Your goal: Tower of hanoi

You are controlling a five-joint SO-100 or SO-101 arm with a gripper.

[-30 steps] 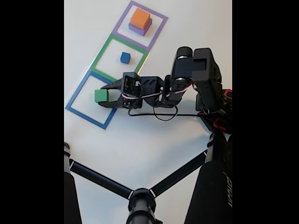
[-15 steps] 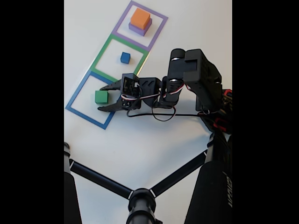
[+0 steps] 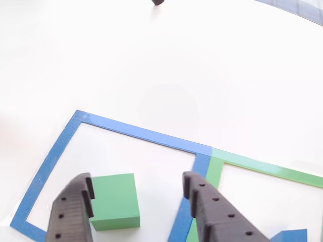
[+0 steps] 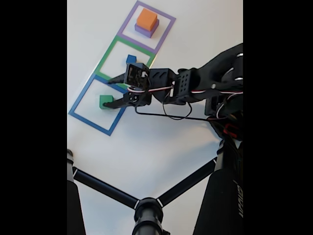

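Green cube [image 3: 115, 200]: sits flat on the counter [image 4: 161, 142] inside the blue square outline [image 3: 55, 151]; in the fixed view [image 4: 104, 101] it lies toward the middle of that square.
Hand [image 3: 139, 189]: released, its two dark fingers spread apart; in the other view the left finger [image 3: 73, 209] is just beside the cube's left edge, though contact cannot be told, and the right finger [image 3: 212, 212] stands well clear of the cube, over the border between the blue and green outlines. In the fixed view the hand [image 4: 111, 90] hangs over the blue square's right part with the cube near its lower fingertip.
Blue cube [image 4: 130, 59]: inside the green square outline [image 4: 108, 54], partly hidden behind the arm's wrist in the fixed view; a corner of it shows at the bottom right of the other view [image 3: 290, 236].
Orange cube [image 4: 146, 18]: stacked on a purple cube [image 4: 145, 31] inside the purple square outline [image 4: 165, 30], well apart from the hand.
Arm [image 4: 195, 85]: reaches in from the right across the counter, a black cable [image 4: 171, 116] looping under it.
Tripod legs [image 4: 102, 188]: black, crossing the foreground of the fixed view.
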